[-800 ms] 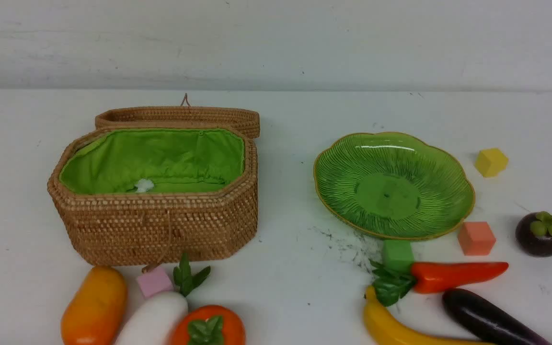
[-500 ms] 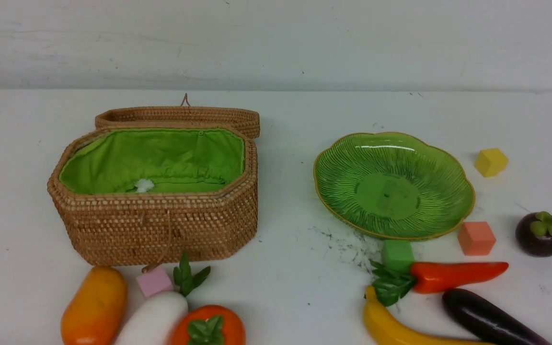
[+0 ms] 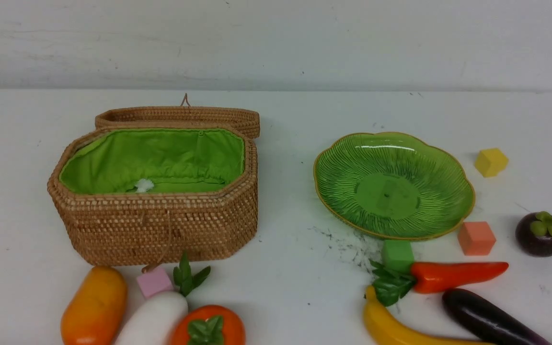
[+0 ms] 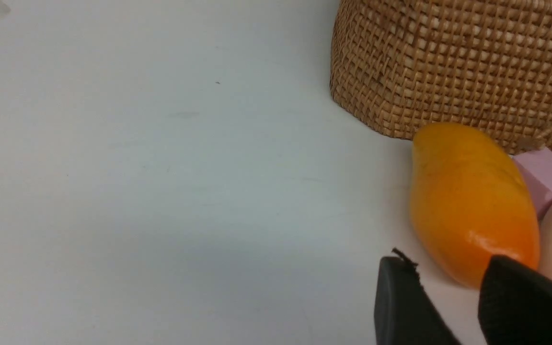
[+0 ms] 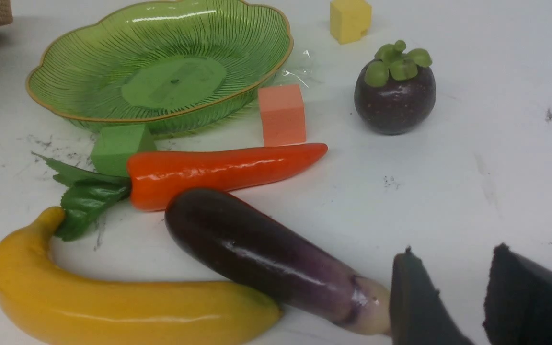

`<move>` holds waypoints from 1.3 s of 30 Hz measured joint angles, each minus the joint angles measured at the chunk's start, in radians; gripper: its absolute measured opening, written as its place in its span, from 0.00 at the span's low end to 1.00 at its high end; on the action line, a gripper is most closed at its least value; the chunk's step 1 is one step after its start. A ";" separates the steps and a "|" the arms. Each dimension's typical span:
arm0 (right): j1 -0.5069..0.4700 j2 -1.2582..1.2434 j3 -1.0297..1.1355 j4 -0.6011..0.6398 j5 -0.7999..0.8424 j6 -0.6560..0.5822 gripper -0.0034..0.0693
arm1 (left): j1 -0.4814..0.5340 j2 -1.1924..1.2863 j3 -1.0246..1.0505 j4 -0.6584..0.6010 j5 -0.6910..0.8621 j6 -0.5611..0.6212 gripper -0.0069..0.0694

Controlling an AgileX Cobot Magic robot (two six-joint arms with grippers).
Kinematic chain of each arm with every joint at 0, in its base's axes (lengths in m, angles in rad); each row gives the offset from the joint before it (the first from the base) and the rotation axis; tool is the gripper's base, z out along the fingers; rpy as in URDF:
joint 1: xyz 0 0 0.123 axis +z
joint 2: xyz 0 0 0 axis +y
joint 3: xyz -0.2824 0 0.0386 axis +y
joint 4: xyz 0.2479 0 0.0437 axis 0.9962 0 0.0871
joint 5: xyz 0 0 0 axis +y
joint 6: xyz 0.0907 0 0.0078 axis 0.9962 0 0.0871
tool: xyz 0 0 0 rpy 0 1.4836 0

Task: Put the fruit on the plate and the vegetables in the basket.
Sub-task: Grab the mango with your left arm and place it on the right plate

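Your left claw (image 4: pixel 448 292) hangs parted and empty, just short of the mango (image 4: pixel 472 201). Your right claw (image 5: pixel 453 292), parted too, sits by the eggplant (image 5: pixel 266 258). Front view: basket (image 3: pixel 113 230) centre-left, plate (image 3: pixel 343 201) centre-right, mango bottom left, eggplant bottom right.

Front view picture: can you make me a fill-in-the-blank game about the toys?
1. The basket has its lid ____.
2. The plate has nothing on it, so it is ____.
3. The banana is coloured ____.
4. The cube beside the mango is coloured ____.

Missing words: open; empty; yellow; pink.
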 joint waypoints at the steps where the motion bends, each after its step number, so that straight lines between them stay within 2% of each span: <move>1: 0.000 0.000 0.000 0.000 0.000 0.000 0.38 | 0.000 0.000 0.000 0.000 0.000 0.000 0.40; 29: 0.000 0.000 0.000 0.001 0.000 0.000 0.38 | 0.000 0.000 0.000 0.001 -0.011 0.000 0.40; 35: 0.000 0.000 0.000 0.001 0.000 0.000 0.38 | 0.000 0.000 0.000 -0.014 -0.222 -0.001 0.40; 39: 0.000 0.000 0.000 0.001 0.000 0.000 0.38 | 0.000 0.000 0.000 -0.103 -0.435 -0.029 0.40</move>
